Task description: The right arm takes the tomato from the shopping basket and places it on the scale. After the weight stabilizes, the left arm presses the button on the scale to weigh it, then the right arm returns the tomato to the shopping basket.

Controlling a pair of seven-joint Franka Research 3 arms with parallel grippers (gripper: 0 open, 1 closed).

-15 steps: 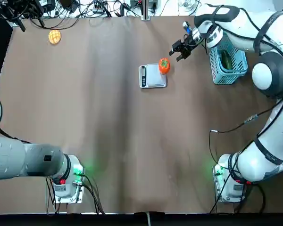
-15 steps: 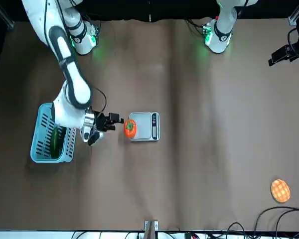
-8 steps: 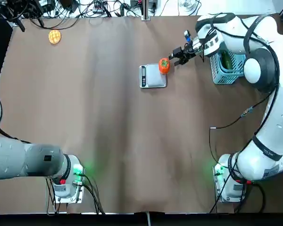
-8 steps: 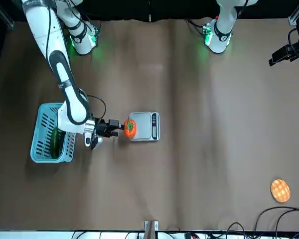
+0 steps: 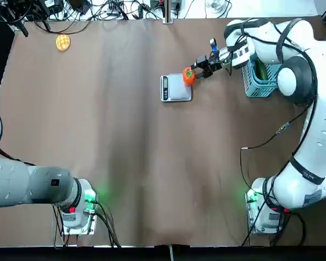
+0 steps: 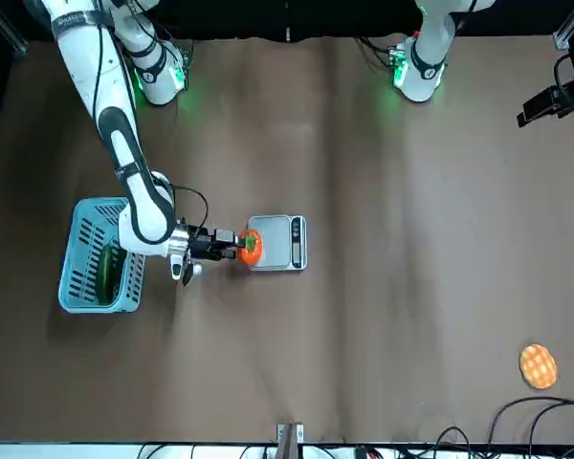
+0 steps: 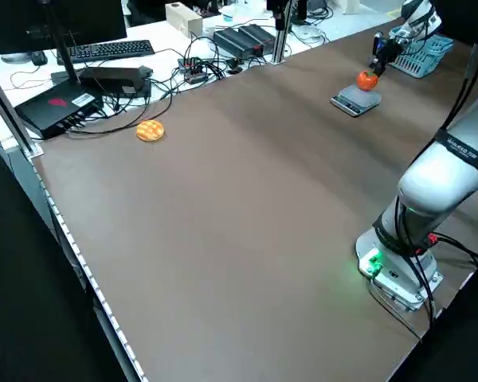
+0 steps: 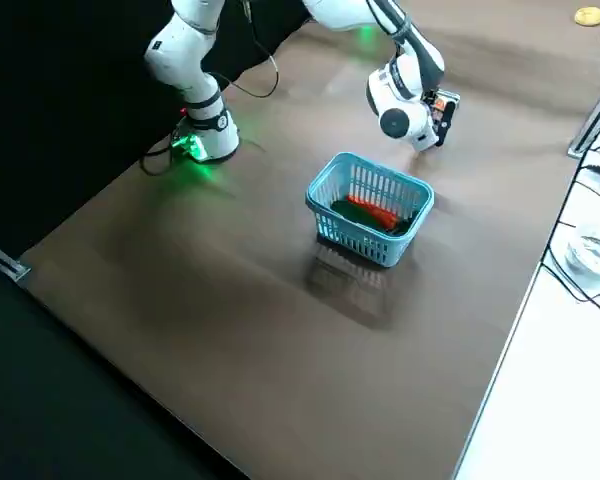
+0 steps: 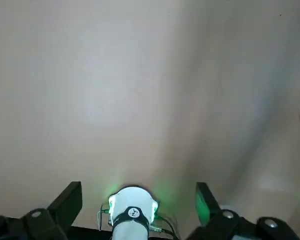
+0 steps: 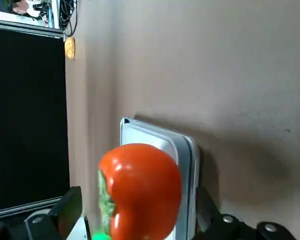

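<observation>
The tomato (image 5: pixel 188 76) (image 6: pixel 250 246) rests on the scale (image 5: pixel 175 89) (image 6: pixel 283 240), at the edge of its silver platform nearest the shopping basket (image 5: pixel 255 90) (image 6: pixel 77 287). My right gripper (image 5: pixel 195 72) (image 6: pixel 233 245) reaches across low from the basket side and is open. The right wrist view shows the tomato (image 10: pixel 140 187) between the spread fingers, with a gap on each side. The left gripper (image 9: pixel 135 205) hangs open far out at the robot's left side, over bare table and its own base.
A long green vegetable (image 6: pixel 105 269) lies in the basket. A yellow-orange waffle-like disc (image 5: pixel 63 42) (image 6: pixel 538 364) sits at the far left corner of the table. Cables and electronics line the far edge. Brown tabletop stretches between the scale and the arm bases.
The right gripper has moved from beside the basket toward the scale and dropped lower, so its fingers now flank the tomato. Tomato, scale and left arm have not moved.
</observation>
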